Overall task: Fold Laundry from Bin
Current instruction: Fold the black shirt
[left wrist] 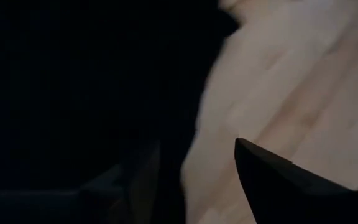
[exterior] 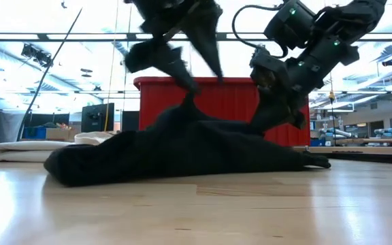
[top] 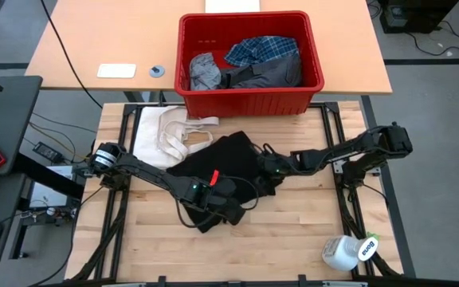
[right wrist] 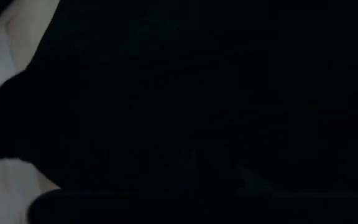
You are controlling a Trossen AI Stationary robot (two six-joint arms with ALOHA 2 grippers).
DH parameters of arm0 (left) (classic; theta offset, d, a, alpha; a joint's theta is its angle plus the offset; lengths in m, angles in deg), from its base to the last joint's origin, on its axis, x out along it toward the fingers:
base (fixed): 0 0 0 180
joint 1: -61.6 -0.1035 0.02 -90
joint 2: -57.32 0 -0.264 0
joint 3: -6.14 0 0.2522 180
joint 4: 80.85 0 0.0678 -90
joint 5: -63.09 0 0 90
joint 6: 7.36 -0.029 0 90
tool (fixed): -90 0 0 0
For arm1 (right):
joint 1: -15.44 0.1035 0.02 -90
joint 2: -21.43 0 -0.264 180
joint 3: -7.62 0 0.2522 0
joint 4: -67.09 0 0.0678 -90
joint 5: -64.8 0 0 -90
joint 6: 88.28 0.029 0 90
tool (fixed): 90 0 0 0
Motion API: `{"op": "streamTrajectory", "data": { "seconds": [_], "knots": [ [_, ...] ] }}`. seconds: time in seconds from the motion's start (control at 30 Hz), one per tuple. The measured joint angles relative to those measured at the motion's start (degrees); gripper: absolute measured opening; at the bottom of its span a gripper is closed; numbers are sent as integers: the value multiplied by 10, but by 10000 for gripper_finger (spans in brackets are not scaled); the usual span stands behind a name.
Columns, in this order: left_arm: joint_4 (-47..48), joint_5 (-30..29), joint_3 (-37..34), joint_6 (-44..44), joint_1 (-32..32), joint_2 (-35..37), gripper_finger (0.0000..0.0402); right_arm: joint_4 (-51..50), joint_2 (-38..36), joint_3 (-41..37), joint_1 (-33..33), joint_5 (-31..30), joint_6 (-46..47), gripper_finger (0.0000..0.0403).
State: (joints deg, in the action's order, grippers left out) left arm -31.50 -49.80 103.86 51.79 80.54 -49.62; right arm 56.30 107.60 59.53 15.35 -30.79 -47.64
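We note the large black garment (top: 221, 163) heaped on the wooden desk (top: 293, 231), just in front of the red bin (top: 249, 88). The left gripper (top: 228, 214) sits at the near edge of that heap; in its wrist view one dark finger (left wrist: 278, 180) shows over bare wood with black cloth beside it, and we cannot tell whether these fingers are released or grasping. The right gripper (top: 268, 167) is at the far-right side of the heap, fingers clenched; in the low view the black cloth meets its fingertips, so it looks pinched there. The bin, beyond both sets of fingers, holds a plaid shirt (top: 261, 49) and grey garments (top: 205, 72). A cream cloth (top: 166, 131) lies beside the black heap.
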Motion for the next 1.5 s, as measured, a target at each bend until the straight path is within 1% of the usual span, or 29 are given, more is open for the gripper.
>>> {"op": "streamTrajectory", "data": {
  "seconds": [0.1,0.17,0.27,0.37,0.53,0.73,0.83,0.93,1.07,1.2,1.3,1.43,1.5],
  "knots": [
    [-67,-20,0,-104,3,0,201,0,0,0,-15,25,8,61],
    [-98,-32,0,-156,5,0,196,0,0,0,-23,43,14,85],
    [-106,-62,1,-197,-1,-7,190,0,0,0,-31,54,17,118],
    [-100,-67,1,-208,-20,-32,186,-1,0,0,-34,56,13,140],
    [-104,-12,0,-216,-49,-92,185,-34,-1,0,-49,63,14,149],
    [-68,-2,0,-205,-64,-130,185,-81,-12,0,-78,132,23,147],
    [-75,-2,0,-215,-64,-130,185,-94,-23,0,-77,143,18,146],
    [-74,4,-1,-236,-64,-111,185,-105,-42,0,-69,147,17,146],
    [-50,6,1,-263,-59,-39,185,-115,-86,0,-49,135,8,146],
    [18,14,1,-277,-54,25,185,-116,-121,0,-26,114,-18,146],
    [74,16,1,-276,-41,61,185,-115,-130,0,-11,114,-35,146],
    [95,16,1,-275,-2,66,185,-114,-121,0,15,125,-69,146],
    [92,17,0,-282,23,56,185,-118,-107,0,33,119,-79,146]
  ]
}}
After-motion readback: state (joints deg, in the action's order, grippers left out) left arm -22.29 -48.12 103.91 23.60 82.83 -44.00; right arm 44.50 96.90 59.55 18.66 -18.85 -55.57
